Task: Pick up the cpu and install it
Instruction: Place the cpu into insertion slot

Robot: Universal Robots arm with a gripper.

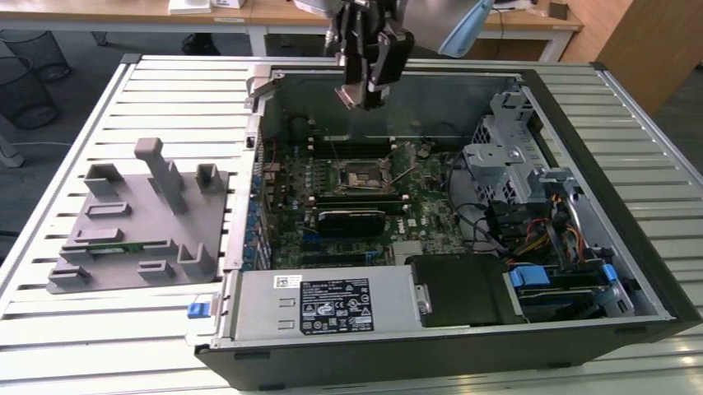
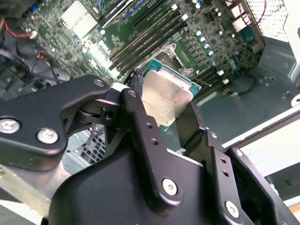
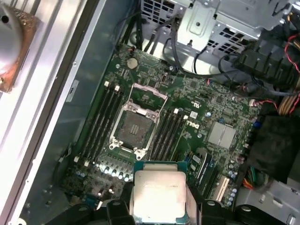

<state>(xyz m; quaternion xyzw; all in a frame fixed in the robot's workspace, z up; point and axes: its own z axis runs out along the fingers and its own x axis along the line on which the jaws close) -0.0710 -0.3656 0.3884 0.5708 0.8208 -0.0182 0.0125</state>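
cpu (image 3: 158, 193), silvery square plate, teal rim, gripped by pincer (image 3: 159, 211)

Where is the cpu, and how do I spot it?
Find the big open computer case on the slatted table. Above its green board hangs the black gripper, pinching the cpu: a small flat square, shiny silver on top, unlike the empty black socket below.

End effector (image 1: 366, 100) holds cpu (image 3: 158, 194) above the case (image 1: 439, 350).
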